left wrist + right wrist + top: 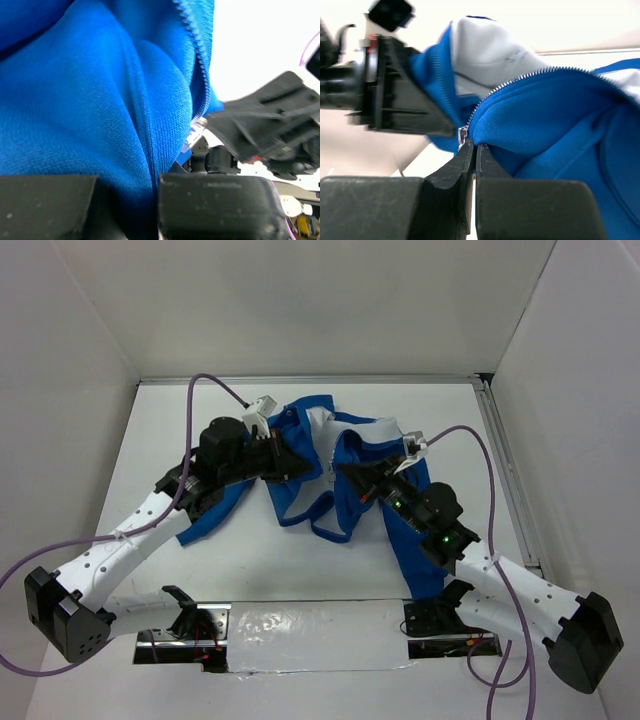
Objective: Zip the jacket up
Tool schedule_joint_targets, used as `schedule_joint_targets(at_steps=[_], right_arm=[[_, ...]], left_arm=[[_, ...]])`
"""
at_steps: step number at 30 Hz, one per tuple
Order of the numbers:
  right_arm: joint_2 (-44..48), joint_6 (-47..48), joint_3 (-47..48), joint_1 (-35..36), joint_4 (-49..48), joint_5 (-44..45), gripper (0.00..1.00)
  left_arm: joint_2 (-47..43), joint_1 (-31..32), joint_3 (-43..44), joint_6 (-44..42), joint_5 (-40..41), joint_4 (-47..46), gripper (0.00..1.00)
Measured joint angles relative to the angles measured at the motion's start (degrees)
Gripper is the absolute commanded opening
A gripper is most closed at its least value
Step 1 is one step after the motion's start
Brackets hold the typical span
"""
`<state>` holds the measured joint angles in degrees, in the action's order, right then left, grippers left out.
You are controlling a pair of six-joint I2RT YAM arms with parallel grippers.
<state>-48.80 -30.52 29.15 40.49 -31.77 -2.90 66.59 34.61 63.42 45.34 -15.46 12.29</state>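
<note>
Your jacket (pixel 330 465) lies bunched on the table (pixel 300 575), just past centre toward 12 o'clock in the top view. Its front is parted, and the white lining (pixel 385 430) shows at about 1 o'clock. One blue length trails toward 5 o'clock under your right arm, and another trails toward 8 o'clock under your left.

Your left claw (pixel 285 462) comes in from 8 o'clock and bites the jacket's left front panel. In the left wrist view its 2 fingers (pixel 215 205) stand narrow with a thick fold of blue cloth packed between them. The zipper teeth (pixel 200 55) run up the cloth's edge toward 12 o'clock.

Your right claw (pixel 352 477) comes in from 4 o'clock to the other panel, close beside the left claw. In the right wrist view the right claw (pixel 472 157) has its fingers pressed together to a thin seam, pinching the jacket's edge at their tips. A small metal slider (pixel 462 134) sits touching the tips at 12 o'clock of them. From there the teeth climb toward 2 o'clock, with lining behind.
</note>
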Motion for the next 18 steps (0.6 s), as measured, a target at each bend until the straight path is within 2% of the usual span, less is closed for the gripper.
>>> schedule_joint_targets(at_steps=[7,18], right_arm=[[0.7,0.0,-3.5,-0.6,-2.4,-0.7,0.00],[0.6,-1.2,-3.9,-0.6,-4.7,-0.8,0.00]], left_arm=[[0.0,1.2,-0.8,0.1,0.8,-2.2,0.00],[0.0,1.2,-1.3,2.7,0.6,-5.1,0.00]])
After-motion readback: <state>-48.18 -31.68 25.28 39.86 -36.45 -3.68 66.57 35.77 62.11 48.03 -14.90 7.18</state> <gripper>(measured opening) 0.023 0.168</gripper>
